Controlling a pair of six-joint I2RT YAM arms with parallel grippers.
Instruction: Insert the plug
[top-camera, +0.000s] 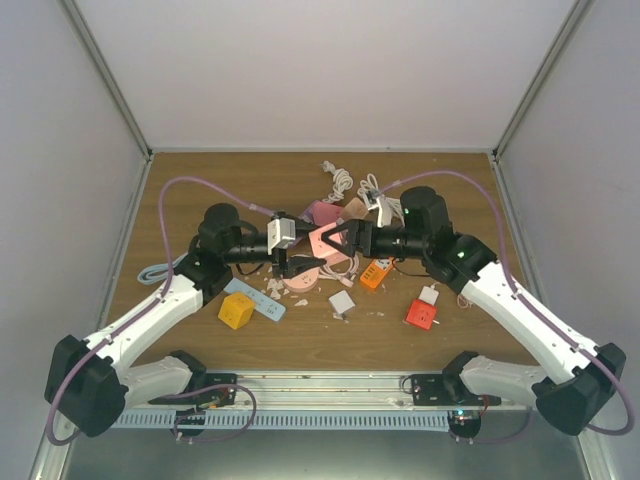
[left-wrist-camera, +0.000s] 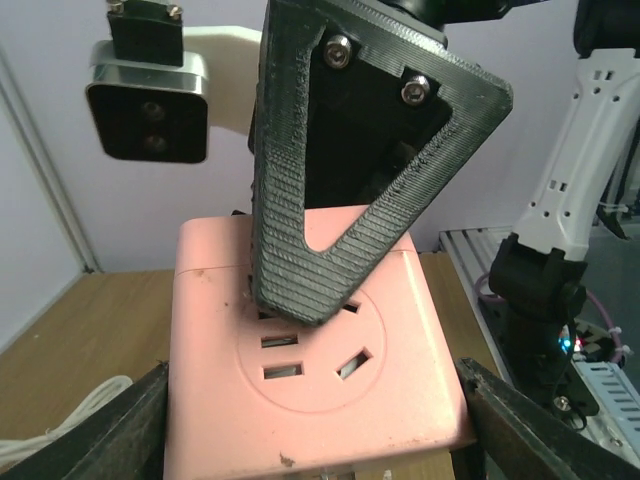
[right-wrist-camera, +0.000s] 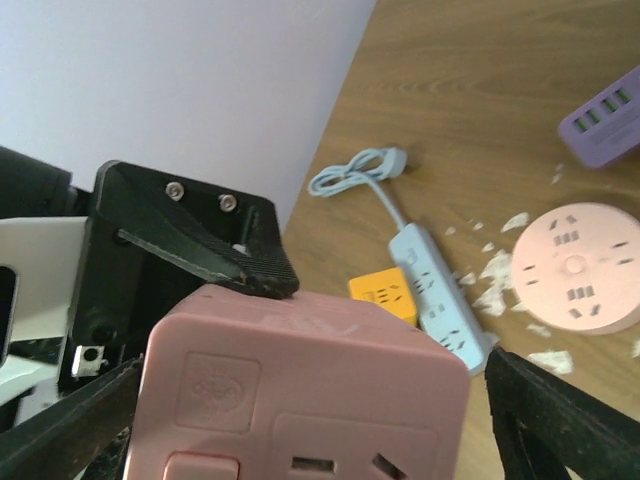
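A pink socket cube (top-camera: 326, 240) hangs above the table's middle, between both arms. My left gripper (left-wrist-camera: 320, 440) is shut on it, one finger against each side, and its top face shows three-pin and two-pin slots. One left finger (right-wrist-camera: 215, 255) rests on the cube's (right-wrist-camera: 330, 360) upper edge. My right gripper (right-wrist-camera: 300, 420) stands open astride the cube, with a gap at its right finger. One right finger (left-wrist-camera: 350, 180) lies against the slotted face. White cables with plugs (top-camera: 345, 182) lie at the back. Neither gripper holds a plug.
Under the arms lie a round pink socket (top-camera: 305, 277), a light blue power strip (top-camera: 257, 299), a yellow cube (top-camera: 236, 310), an orange adapter (top-camera: 377, 273), a white adapter (top-camera: 342, 302) and a red cube (top-camera: 421, 314). White crumbs litter the wood. A purple strip (right-wrist-camera: 600, 125) lies farther off.
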